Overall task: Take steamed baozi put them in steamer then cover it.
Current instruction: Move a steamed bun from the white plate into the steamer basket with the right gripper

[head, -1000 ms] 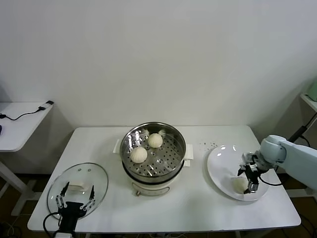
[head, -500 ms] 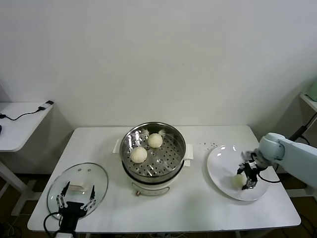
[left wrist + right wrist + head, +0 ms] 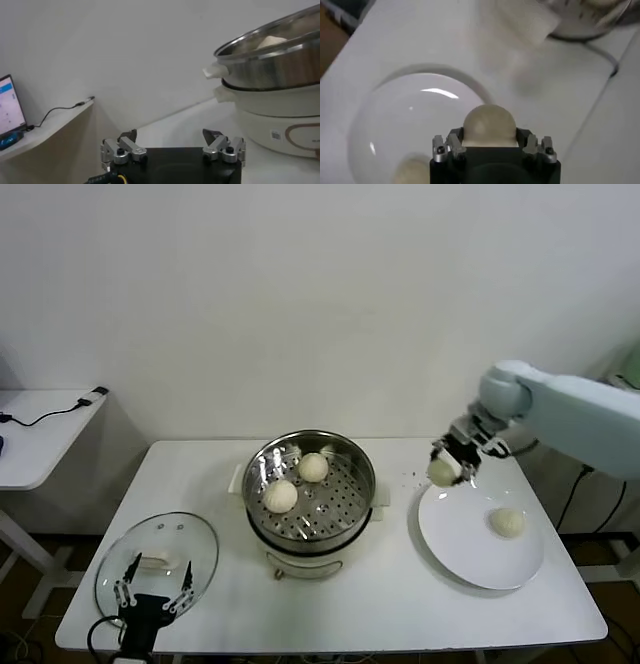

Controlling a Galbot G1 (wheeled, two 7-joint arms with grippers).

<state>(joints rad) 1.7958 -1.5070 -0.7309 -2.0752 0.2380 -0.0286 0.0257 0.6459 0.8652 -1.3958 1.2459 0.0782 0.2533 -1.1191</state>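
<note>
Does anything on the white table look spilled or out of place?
Only a scatter of small dark specks on the white table, between the round steel steamer pot and the flat white plate. Nothing else stands out.

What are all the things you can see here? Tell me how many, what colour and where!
steamed baozi: four, cream-white; two in the steamer, one on the plate, one in the right gripper.
steamer: one, shiny steel on a white base; middle of the table.
cover: one, clear glass with a white handle; flat on the table's near left corner.
plate: one, white; right side of the table.
table: one, white.
side table: one, white, with a black cable; far left.
right gripper: fingers shut on a bun, above the plate's far edge.
left gripper: fingers open, over the cover's near edge.
</note>
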